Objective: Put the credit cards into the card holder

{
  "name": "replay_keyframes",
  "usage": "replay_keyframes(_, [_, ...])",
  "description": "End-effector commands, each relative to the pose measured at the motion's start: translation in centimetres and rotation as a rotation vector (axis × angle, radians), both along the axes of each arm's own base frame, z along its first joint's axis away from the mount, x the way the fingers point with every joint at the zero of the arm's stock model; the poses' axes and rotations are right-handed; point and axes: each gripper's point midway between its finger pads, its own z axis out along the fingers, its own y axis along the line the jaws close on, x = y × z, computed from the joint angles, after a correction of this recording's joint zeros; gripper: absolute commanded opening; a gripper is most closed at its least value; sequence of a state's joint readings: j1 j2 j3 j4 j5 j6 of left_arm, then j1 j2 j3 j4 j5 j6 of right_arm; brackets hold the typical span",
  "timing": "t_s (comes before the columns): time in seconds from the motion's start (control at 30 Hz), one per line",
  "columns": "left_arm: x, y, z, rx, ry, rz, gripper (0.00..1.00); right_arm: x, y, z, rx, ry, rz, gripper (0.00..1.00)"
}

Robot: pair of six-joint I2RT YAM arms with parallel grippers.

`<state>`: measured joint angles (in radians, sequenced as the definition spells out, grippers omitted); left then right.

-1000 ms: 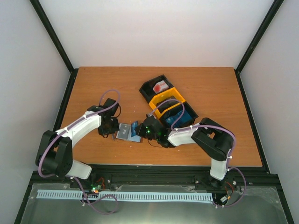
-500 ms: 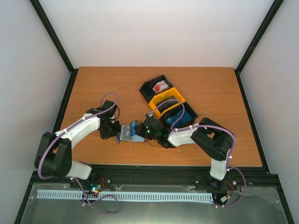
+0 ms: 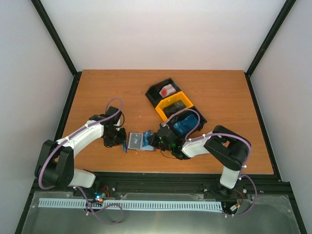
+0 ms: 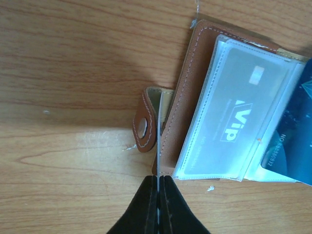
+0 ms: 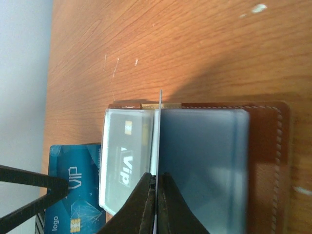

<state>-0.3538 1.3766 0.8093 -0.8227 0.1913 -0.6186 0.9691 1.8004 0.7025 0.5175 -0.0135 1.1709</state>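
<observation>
Left claw (image 4: 158, 177) and right claw (image 5: 156, 175) each pinch a blue credit card at the card holder (image 4: 180, 97).

The brown card holder (image 4: 181, 92) lies open and flat on the surface (image 4: 73, 73), a grey ViP card (image 4: 239, 112) sleeved inside, a blue credit card (image 4: 295, 141) held above it by the right gripper.

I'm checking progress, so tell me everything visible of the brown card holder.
The brown leather-like card holder lies open on the wooden table, stitched round its edge, a snap strap sticking out. Clear plastic sleeves lie on it, one holding a VIP card; the right gripper's blue card overlaps one end. Left gripper and right gripper each pinch a blue card over it.
</observation>
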Motion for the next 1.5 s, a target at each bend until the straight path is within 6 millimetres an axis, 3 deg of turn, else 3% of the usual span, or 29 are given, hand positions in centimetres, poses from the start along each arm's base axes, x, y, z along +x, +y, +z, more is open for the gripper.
replay_keyframes(0.0, [-0.7,0.0,-0.2,-0.011,0.025,-0.003,0.00,0.0,-1.2,0.6,0.035,-0.002,-0.054,0.03])
replay_keyframes(0.73, [-0.8,-0.2,-0.5,-0.020,0.030,-0.009,0.01,-0.3,1.4,-0.4,0.127,0.033,0.008,0.03])
replay_keyframes(0.9, [-0.8,-0.2,-0.4,-0.021,0.029,-0.011,0.01,-0.3,1.3,-0.5,0.136,0.038,0.002,0.03])
replay_keyframes(1.1, [-0.8,-0.2,-0.4,-0.020,0.027,-0.009,0.01,0.0,0.2,0.9,0.111,-0.026,-0.021,0.03])
replay_keyframes(1.47, [-0.7,-0.2,-0.3,-0.020,0.022,-0.009,0.01,-0.4,1.1,0.6,0.127,-0.023,0.009,0.03])
